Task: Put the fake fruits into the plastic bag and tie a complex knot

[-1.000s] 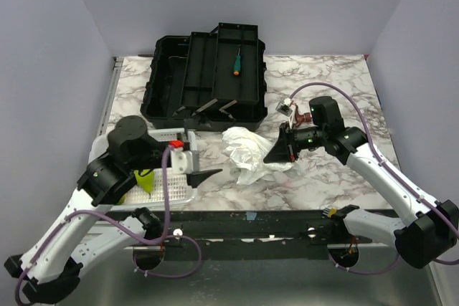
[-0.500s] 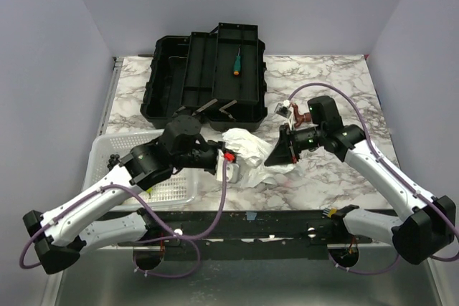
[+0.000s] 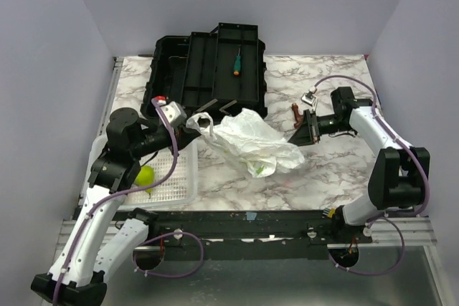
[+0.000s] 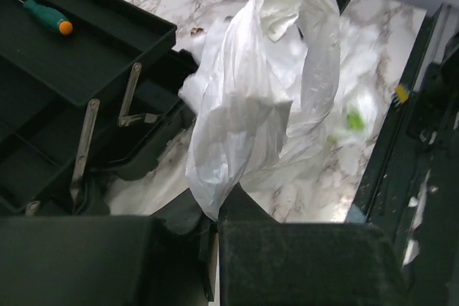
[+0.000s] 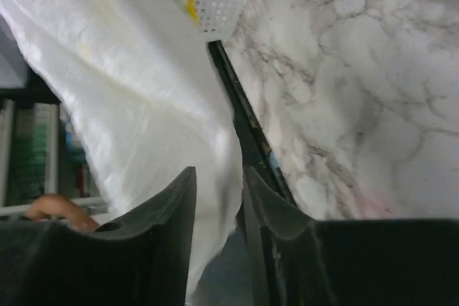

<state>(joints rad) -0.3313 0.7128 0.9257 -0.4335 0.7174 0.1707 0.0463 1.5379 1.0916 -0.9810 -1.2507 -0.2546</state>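
The plastic bag [image 3: 247, 140] hangs stretched above the marble table, thin and white, with a small green print [image 3: 259, 170]. My left gripper [image 3: 188, 124] is shut on the bag's left end [image 4: 215, 191] and holds it up next to the toolbox. My right gripper [image 3: 300, 134] stands at the bag's right end; its jaws are apart, with loose bag film [image 5: 143, 105] lying in the gap [image 5: 219, 173]. One yellow-green fake fruit [image 3: 145, 175] sits in the white basket. No knot is in view.
A black toolbox [image 3: 208, 69] stands open at the back with a green-handled screwdriver [image 3: 236, 62] in its tray. The white perforated basket [image 3: 181, 177] sits at the front left, under my left arm. A small brown object [image 3: 296, 111] lies near the right gripper.
My left gripper closed on the bag's end and pulled it left towards the toolbox, drawing the bag out long. My right gripper opened and moved right.
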